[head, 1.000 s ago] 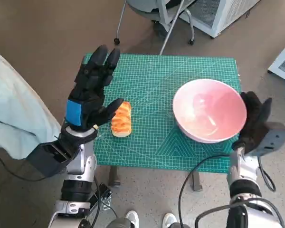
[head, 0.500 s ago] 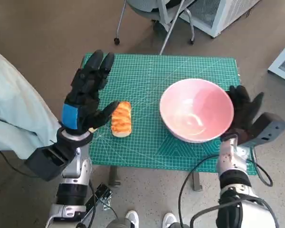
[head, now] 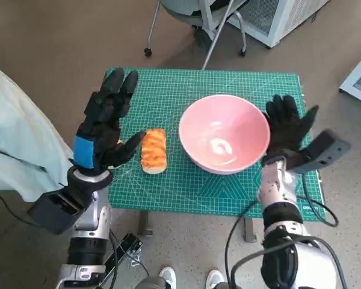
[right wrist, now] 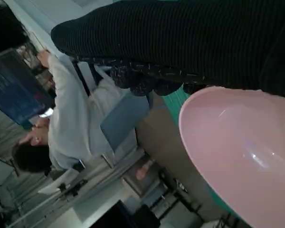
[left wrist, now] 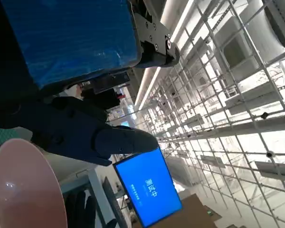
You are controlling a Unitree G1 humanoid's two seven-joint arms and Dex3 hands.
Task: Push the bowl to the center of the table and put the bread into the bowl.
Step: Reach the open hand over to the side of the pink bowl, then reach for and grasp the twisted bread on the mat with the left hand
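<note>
Pink bowl [head: 224,132] upright on the green counter [head: 192,90], near its middle and a little toward the robot's right. Right hand [head: 287,129] flat against the bowl's outer wall on the right side, gloved fingers [head: 281,108] spread and pointing away from the robot, clamped on nothing. Bread [head: 154,150] lying flat on the counter just left of the bowl, apart from it, long axis running away from the robot. Left hand [head: 104,123] raised upright just left of the bread, blue-taped back toward the camera, fingers [head: 117,90] apart and empty, thumb reaching toward the bread; thumb is well above it, not touching it. From the right wrist view: glove [right wrist: 190,42] across the top, bowl rim [right wrist: 199,156] close beneath it, a seated person [right wrist: 66,123] in pale clothing beyond. From the left wrist view: taped hand back [left wrist: 71,38], bowl edge [left wrist: 23,190], and a blue screen [left wrist: 147,187] beyond. Pale cloth [head: 18,144] at the left edge of the head view.
</note>
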